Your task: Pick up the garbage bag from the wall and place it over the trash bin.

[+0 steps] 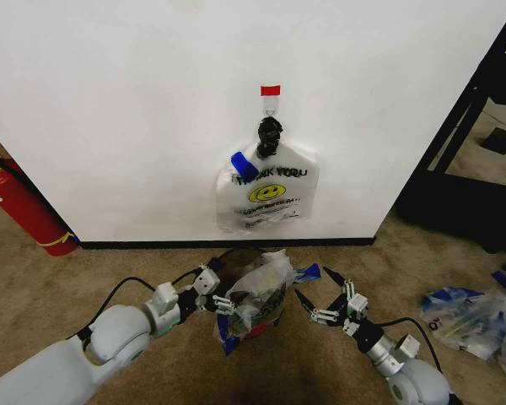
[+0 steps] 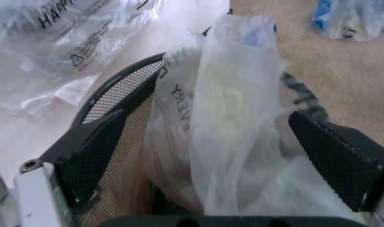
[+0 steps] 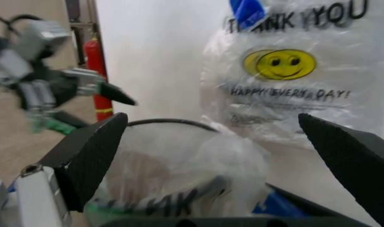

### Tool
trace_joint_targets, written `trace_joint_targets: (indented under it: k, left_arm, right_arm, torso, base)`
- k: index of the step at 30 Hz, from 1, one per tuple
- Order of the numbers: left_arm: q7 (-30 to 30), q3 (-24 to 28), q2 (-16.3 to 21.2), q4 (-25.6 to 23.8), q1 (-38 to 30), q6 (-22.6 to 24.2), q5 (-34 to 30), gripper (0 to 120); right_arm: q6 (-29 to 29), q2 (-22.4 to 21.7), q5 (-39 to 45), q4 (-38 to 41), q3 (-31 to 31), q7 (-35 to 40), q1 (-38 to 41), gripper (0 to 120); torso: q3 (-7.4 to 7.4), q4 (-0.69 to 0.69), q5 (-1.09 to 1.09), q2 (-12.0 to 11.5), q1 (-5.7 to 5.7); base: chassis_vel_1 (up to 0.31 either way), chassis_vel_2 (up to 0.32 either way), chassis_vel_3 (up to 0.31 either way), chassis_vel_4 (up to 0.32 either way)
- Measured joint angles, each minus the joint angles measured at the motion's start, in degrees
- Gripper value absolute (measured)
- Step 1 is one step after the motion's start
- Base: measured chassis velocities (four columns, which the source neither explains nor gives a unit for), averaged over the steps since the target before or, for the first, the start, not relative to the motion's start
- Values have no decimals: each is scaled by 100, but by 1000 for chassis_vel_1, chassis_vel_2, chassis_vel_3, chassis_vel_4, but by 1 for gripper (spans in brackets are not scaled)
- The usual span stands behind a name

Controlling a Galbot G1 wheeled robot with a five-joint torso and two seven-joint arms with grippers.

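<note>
The garbage bag (image 1: 255, 283), clear crinkly plastic with blue patches, is bunched over the top of the trash bin (image 1: 268, 310), which stands on the carpet below the wall (image 1: 135, 110). My left gripper (image 1: 226, 285) is open at the bag's left side. In the left wrist view the garbage bag (image 2: 236, 127) lies between that gripper's (image 2: 205, 123) spread fingers, beside the bin's mesh rim (image 2: 119, 87). My right gripper (image 1: 312, 283) is open just right of the bin, with nothing between its fingers (image 3: 91, 156). In the right wrist view, the bag (image 3: 198, 161) and bin rim (image 3: 170, 122) lie beyond my right gripper (image 3: 212, 120).
A white "THANK YOU" smiley bag (image 1: 267, 190) hangs from a red-topped hook (image 1: 271, 90) on the wall. At far left a red fire extinguisher (image 1: 25, 207) leans against the wall. A heap of clear-and-blue bags (image 1: 472, 316) lies on the carpet at right.
</note>
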Motion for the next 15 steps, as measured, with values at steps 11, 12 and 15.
trace_joint_targets:
  k: [11, 12, 15]
  left_arm:
    - [-916, 1053, -429, 243, -814, 761, -1022, 81]
    - [-1005, 1083, -450, 218, -843, 850, -1204, 76]
    - [-1138, 1116, -488, 204, -877, 963, -1414, 69]
  right_arm:
    - [155, 155, -212, -286, -130, -129, 80, 100]
    - [159, 154, -214, -312, -140, -128, 95, 100]
    - [171, 150, -218, -347, -148, -127, 112, 100]
  torso:
    - [0, 1, 3, 0, 0]
    - [0, 2, 3, 0, 0]
    - [0, 2, 2, 0, 0]
  base:
    - [0, 0, 0, 0]
    - [0, 0, 0, 0]
    - [0, 0, 0, 0]
